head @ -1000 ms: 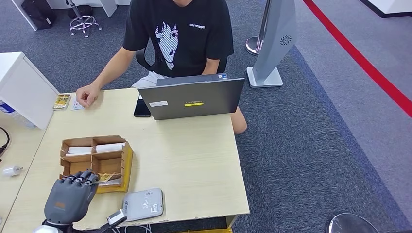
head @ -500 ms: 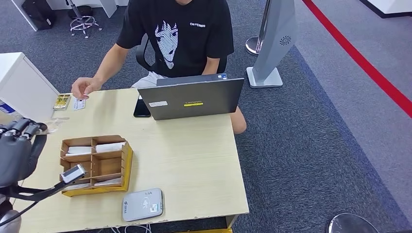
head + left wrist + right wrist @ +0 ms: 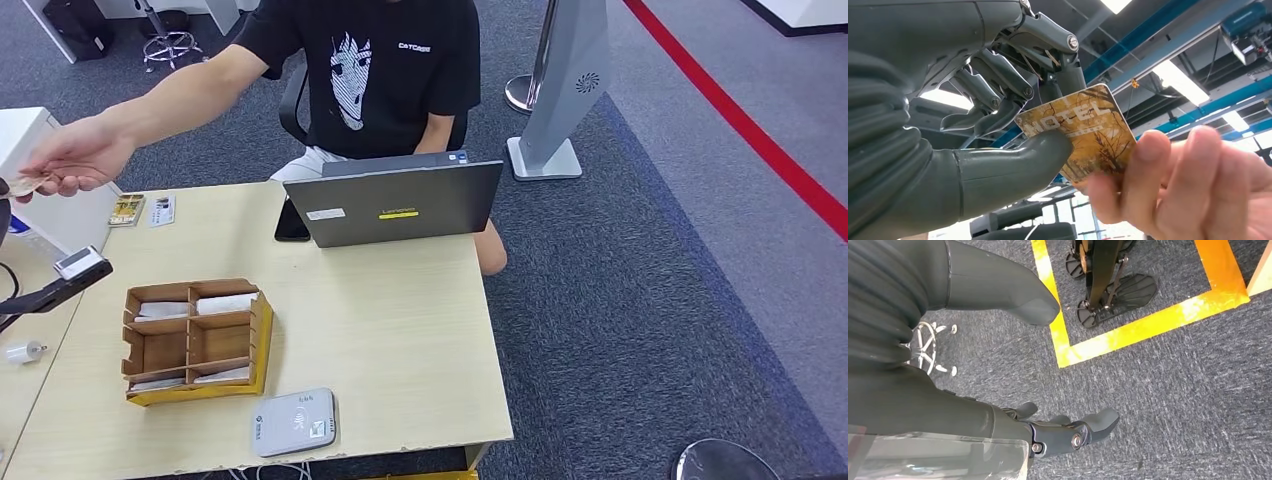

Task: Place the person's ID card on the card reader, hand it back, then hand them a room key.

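Grey carpet is surrounding the pale counter [image 3: 400, 330], where the card reader [image 3: 293, 422] is lying near the front edge. The left robot hand [image 3: 998, 100] is pinching the room key [image 3: 1083, 132] — the person's hand [image 3: 1188, 190] is gripping its other end — while the right robot hand [image 3: 1068, 432] is hanging, seemingly loose and holding nothing.

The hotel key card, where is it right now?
The key card is pinched in the robot's left hand, with the person's hand gripping its other end, up past the table's far left.

Grey laptop [image 3: 400, 205], lid raised, far right of left hand; black phone [image 3: 291, 224] beside it; wooden 6-compartment organizer [image 3: 195, 338] nearer hand.
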You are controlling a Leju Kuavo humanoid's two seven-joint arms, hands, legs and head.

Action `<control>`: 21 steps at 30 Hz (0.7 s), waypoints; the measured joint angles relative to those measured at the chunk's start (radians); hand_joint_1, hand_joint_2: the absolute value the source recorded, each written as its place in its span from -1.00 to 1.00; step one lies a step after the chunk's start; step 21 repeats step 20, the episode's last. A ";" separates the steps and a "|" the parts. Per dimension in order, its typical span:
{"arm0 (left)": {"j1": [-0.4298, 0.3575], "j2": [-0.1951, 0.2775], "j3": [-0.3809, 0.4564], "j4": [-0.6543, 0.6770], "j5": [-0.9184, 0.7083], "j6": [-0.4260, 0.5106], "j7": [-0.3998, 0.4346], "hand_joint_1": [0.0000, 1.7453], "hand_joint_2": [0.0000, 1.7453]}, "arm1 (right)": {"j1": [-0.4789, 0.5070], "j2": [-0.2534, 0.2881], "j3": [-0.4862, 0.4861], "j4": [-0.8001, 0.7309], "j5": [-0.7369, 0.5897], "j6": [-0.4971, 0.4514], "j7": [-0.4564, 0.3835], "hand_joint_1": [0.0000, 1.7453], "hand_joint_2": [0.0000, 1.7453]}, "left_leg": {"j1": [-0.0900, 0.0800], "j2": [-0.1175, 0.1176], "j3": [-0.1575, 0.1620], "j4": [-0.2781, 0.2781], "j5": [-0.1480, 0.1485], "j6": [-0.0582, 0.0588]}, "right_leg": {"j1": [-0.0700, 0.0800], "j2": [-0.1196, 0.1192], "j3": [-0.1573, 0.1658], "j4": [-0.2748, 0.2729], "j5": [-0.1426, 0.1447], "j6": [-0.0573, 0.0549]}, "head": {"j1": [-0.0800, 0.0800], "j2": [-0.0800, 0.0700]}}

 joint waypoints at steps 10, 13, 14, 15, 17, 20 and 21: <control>-0.011 -0.065 -0.001 0.034 -0.035 0.026 0.032 -0.58 1.00 | -0.001 0.000 0.000 0.000 -0.002 -0.010 0.016 -1.00 1.00 | 0.000 0.001 0.000 0.000 0.000 0.000 | 0.000 0.001 0.000 0.000 0.000 0.000 | 0.000 0.000; -0.010 -0.079 -0.001 0.035 -0.035 0.028 0.033 -1.00 1.00 | 0.000 0.000 0.000 0.000 -0.002 -0.011 0.016 -1.00 1.00 | 0.000 0.001 0.000 0.000 0.000 0.000 | 0.000 0.001 -0.001 0.000 0.000 0.000 | 0.000 0.000; -0.010 -0.083 -0.001 0.035 -0.036 0.030 0.033 -1.00 1.00 | -0.001 0.000 0.000 0.000 -0.002 -0.011 0.016 -1.00 1.00 | 0.000 0.001 0.000 0.000 0.000 0.000 | 0.000 0.001 -0.001 0.000 0.000 0.000 | 0.000 0.000; -0.009 -0.088 -0.001 0.035 -0.036 0.034 0.033 -1.00 1.00 | -0.001 0.000 0.000 0.000 -0.002 -0.011 0.017 -1.00 1.00 | 0.000 0.001 0.000 0.000 0.000 0.000 | 0.000 0.001 -0.001 0.000 0.000 0.000 | 0.000 0.000; -0.005 -0.097 -0.001 0.035 -0.039 0.045 0.033 -1.00 1.00 | -0.001 0.000 0.000 0.000 -0.001 -0.011 0.017 -1.00 1.00 | 0.000 0.001 0.000 0.000 0.000 0.000 | 0.000 0.001 0.000 0.000 0.000 0.000 | 0.000 0.000; 0.007 -0.108 -0.001 0.031 -0.045 0.064 0.033 -1.00 1.00 | 0.000 0.000 0.000 0.000 0.000 -0.012 0.017 -1.00 1.00 | 0.000 0.001 0.000 0.000 0.000 0.000 | 0.000 0.001 0.000 0.000 0.000 0.000 | 0.000 0.000; 0.007 -0.108 -0.001 0.031 -0.045 0.064 0.033 -1.00 1.00 | 0.000 0.000 0.000 0.000 0.000 -0.012 0.017 -1.00 1.00 | 0.000 0.001 0.000 0.000 0.000 0.000 | 0.000 0.001 0.000 0.000 0.000 0.000 | 0.000 0.000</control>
